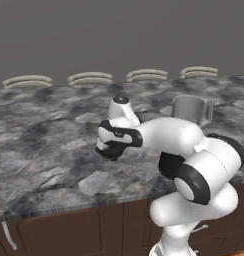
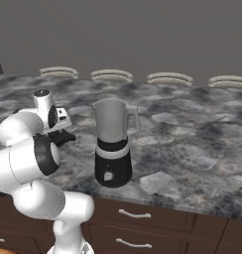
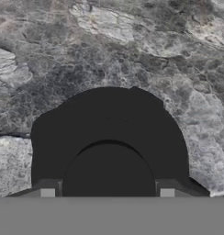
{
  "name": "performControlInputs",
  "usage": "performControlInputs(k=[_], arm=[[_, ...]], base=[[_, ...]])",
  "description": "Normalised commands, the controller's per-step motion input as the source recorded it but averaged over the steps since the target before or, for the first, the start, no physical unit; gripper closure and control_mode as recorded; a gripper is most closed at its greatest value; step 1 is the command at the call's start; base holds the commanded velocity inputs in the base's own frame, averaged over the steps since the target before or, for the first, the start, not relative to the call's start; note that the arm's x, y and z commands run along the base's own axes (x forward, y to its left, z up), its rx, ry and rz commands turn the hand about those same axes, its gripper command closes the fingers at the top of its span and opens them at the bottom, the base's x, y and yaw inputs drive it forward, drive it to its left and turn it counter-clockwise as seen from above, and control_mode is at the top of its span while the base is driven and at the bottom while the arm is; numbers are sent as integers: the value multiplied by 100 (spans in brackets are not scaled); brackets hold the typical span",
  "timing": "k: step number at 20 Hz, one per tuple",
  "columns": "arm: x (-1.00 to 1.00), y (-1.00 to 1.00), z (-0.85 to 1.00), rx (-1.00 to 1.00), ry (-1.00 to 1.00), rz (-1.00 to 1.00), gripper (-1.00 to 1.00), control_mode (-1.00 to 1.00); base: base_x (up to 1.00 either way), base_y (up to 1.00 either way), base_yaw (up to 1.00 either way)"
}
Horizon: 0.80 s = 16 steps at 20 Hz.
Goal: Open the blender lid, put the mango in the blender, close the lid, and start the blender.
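Blender [image 2: 113, 149] sits on the marbled grey worktop [image 2: 192, 149] close to its front edge, black base down and the translucent handled jar [image 2: 113, 121] up top with its mouth uncovered, handle poking to the right in the right base view. Blender lid [image 3: 109, 137] is off the jar and in the fingers [image 3: 107, 193]: the hand view has the round black cap right between the two tips, centre knob sitting between them, so they're clamped on the lid, with the stone surface below it. In the left base view the hand [image 1: 111, 145] hangs low over the worktop, to the left of the jar [image 1: 190, 110] and well apart from it, roughly mid-depth on the slab. Loads of open stone around it: bare worktop to the left, in front toward the edge, and behind toward the back. Along the far edge there's a row of pale curved chair backs [image 1: 90, 78], nowhere near the arm. Under the front edge are brown cabinet drawers with metal handles [image 2: 134, 214]. Can't make out the mango anywhere.
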Motion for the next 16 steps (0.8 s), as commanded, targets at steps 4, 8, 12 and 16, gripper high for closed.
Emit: performControlInputs(k=[4, 8, 12, 16], arm=[[-8, -26, 100, 0, -13, -6, 100, -100], [-7, -39, 100, 0, -12, -12, 100, -100], [-8, -45, 100, 0, -9, -13, 100, -100], [-8, -42, 100, 0, -8, -14, 100, -100]], base=[[0, 0, 0], [0, 0, 0], [0, 0, 0], [0, 0, 0]])
